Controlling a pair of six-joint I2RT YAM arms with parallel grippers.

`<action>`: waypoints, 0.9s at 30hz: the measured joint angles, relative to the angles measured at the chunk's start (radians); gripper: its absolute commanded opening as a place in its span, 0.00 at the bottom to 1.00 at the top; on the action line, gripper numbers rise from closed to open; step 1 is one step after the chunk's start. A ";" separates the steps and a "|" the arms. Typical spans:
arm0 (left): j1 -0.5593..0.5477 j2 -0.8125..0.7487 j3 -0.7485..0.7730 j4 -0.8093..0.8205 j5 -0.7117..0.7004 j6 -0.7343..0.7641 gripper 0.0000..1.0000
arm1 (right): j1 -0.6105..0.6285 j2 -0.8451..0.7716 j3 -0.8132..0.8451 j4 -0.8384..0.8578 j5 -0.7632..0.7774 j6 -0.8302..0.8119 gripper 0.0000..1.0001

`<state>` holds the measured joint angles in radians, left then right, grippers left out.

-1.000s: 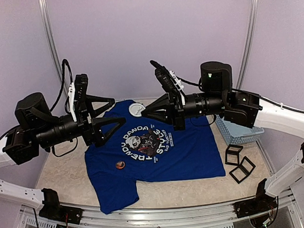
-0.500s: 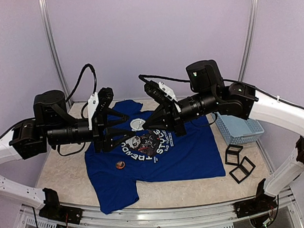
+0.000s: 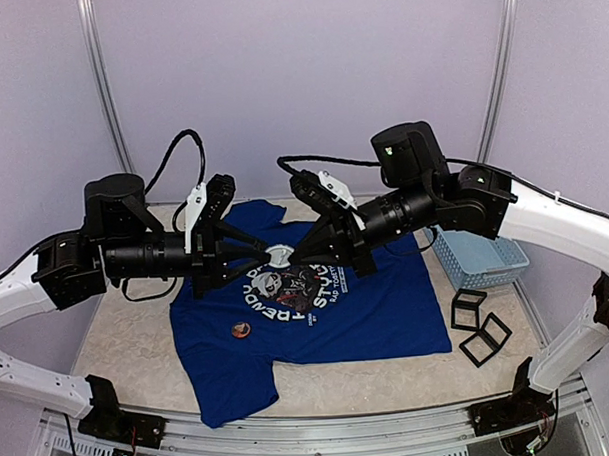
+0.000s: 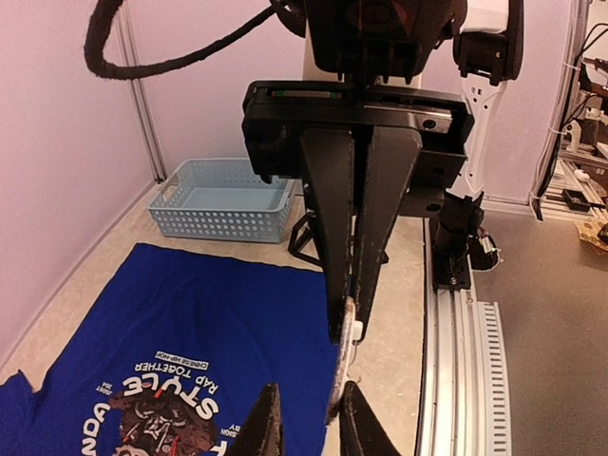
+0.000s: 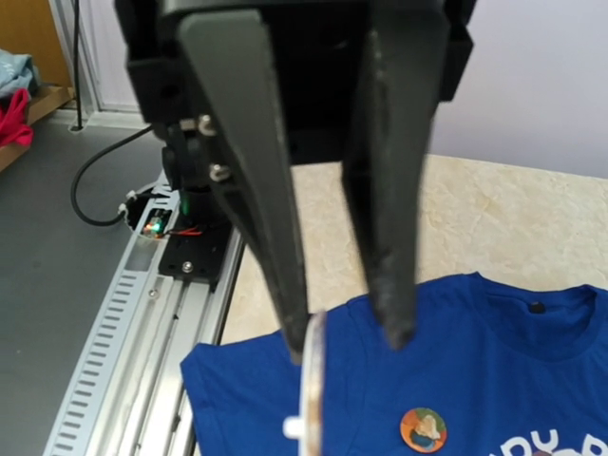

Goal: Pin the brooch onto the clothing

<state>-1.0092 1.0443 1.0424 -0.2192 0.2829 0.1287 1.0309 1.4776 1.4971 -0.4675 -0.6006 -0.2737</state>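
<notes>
The clothing, a royal-blue T-shirt [image 3: 367, 306] with a round panda print, lies flat on the table. Above its chest both arms meet tip to tip. My right gripper [image 3: 291, 254] is shut on the white round brooch [image 3: 278, 255]. In the left wrist view the brooch [image 4: 338, 375] shows edge-on, hanging out of the right gripper [image 4: 348, 328]. My left gripper [image 4: 309, 389] straddles its free edge. One finger [image 4: 359, 427] touches the disc and the other stands clear of it. From the right wrist, the brooch [image 5: 314, 380] rests against one left finger [image 5: 285, 285].
An orange round badge [image 3: 240, 330] sits on the shirt's lower left. A light-blue basket [image 3: 476, 262] stands at the right edge, with two black square frames [image 3: 478, 327] in front of it. The aluminium rail [image 4: 465, 361] runs along the near side.
The left arm has swung right up to the brooch and its jaws have narrowed around it. The right arm carried the brooch lower, still shut on it.
</notes>
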 measured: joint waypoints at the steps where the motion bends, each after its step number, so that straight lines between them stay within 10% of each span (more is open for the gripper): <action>1: 0.003 0.002 0.000 0.001 0.011 -0.002 0.08 | 0.000 0.000 0.000 0.000 0.002 -0.002 0.00; 7: 0.009 0.006 -0.003 0.002 0.053 -0.007 0.00 | -0.005 0.004 0.000 0.001 0.003 -0.014 0.00; 12: 0.011 -0.005 -0.049 0.066 0.060 -0.043 0.00 | -0.005 0.003 -0.012 0.046 0.024 0.006 0.57; 17: 0.013 -0.050 -0.170 0.219 0.058 -0.108 0.00 | -0.015 -0.055 -0.190 0.268 0.033 0.086 0.73; 27: 0.007 -0.098 -0.212 0.351 0.057 -0.144 0.00 | -0.039 -0.060 -0.311 0.620 -0.069 0.303 0.66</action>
<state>-1.0023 0.9459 0.8303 0.1322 0.3401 -0.0154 0.9916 1.4178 1.1866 0.1520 -0.6697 0.0292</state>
